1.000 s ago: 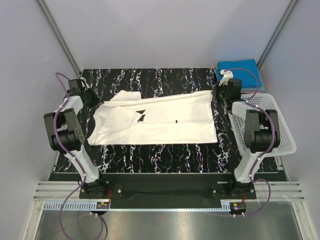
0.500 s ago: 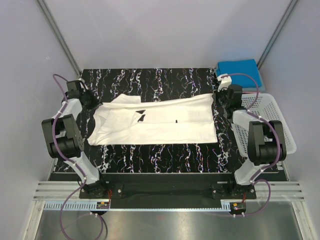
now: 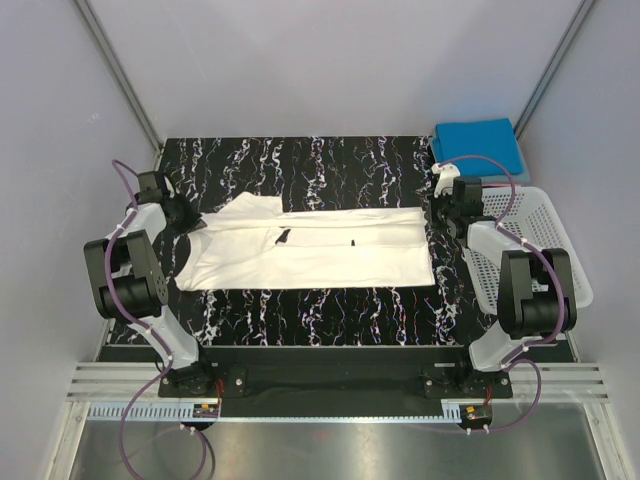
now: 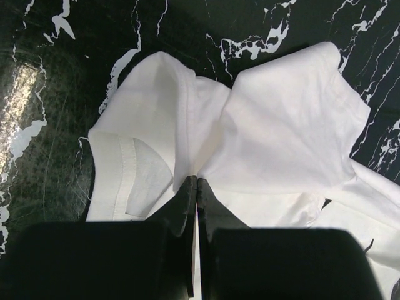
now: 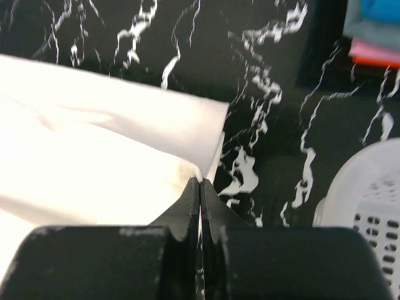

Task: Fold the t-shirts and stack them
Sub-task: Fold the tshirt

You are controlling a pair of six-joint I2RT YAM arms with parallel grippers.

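since a second ago the far long edge of the white shirt point(image 3: 330, 250) has been drawn toward the arms, so it now lies as a narrower band across the table point(image 3: 320, 160). at the left, the left gripper point(image 3: 183, 214) is pinched tight on the shoulder end by the collar, cloth bunching into its tips. at the right, the right gripper point(image 3: 443, 205) is clamped on the hem corner. holding both ends likely keeps the fold line straight. further right, at the far corner, the blue shirt point(image 3: 478, 140) lies folded with the red shirt point(image 5: 375, 55) showing beneath, probably the stack to join. the basket point(image 3: 560, 260) stands just beside.
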